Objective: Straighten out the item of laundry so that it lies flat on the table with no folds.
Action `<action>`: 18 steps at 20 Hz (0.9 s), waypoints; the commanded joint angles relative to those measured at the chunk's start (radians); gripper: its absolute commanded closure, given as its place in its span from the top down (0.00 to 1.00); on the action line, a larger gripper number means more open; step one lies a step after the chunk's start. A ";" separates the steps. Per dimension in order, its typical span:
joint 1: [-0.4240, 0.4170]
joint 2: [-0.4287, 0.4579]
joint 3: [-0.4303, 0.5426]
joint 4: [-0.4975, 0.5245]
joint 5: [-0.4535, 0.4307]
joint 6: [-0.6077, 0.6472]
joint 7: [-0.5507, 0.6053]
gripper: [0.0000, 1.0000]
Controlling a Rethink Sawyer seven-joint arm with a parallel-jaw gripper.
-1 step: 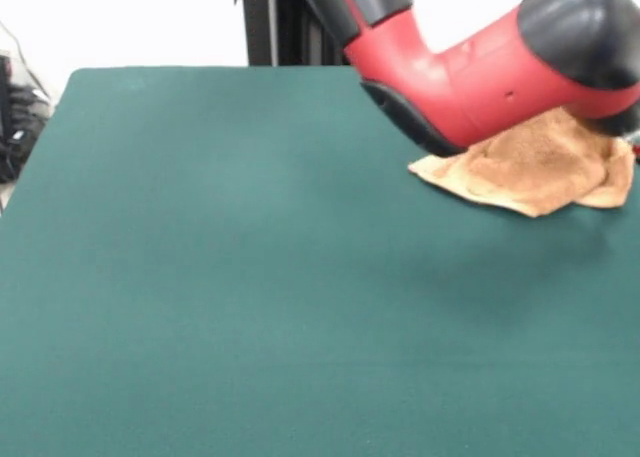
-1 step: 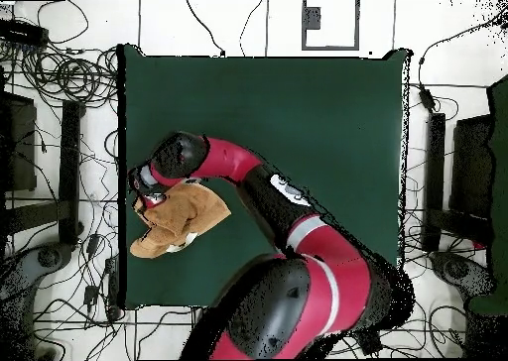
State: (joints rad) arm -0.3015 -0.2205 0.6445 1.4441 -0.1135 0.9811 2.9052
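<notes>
You are not far along yet: the towel [image 1: 540,162] lies crumpled with folds near one edge of the green surface [image 1: 250,277], under the end of the arm [image 1: 480,67], and I cannot tell whether the jaws are grasping it.

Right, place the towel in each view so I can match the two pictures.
Front view: towel at the right edge, bunched, partly under the red arm.
Overhead view: towel near the table's left edge, crumpled, beside the arm's end.
Shared landmark: the red arm reaching over the towel.
</notes>
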 commanded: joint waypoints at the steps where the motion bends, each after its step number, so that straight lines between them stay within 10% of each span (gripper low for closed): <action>1: 0.161 -0.126 -0.183 -0.122 -0.274 0.093 -0.142 1.00; 8: 0.273 -0.229 -0.222 -0.083 -0.697 -0.053 -0.369 1.00; 18: 0.221 -0.208 -0.161 -0.069 -0.824 -0.066 -0.403 1.00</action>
State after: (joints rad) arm -0.0513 -0.4648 0.5064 1.3719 -0.8278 0.9463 2.9033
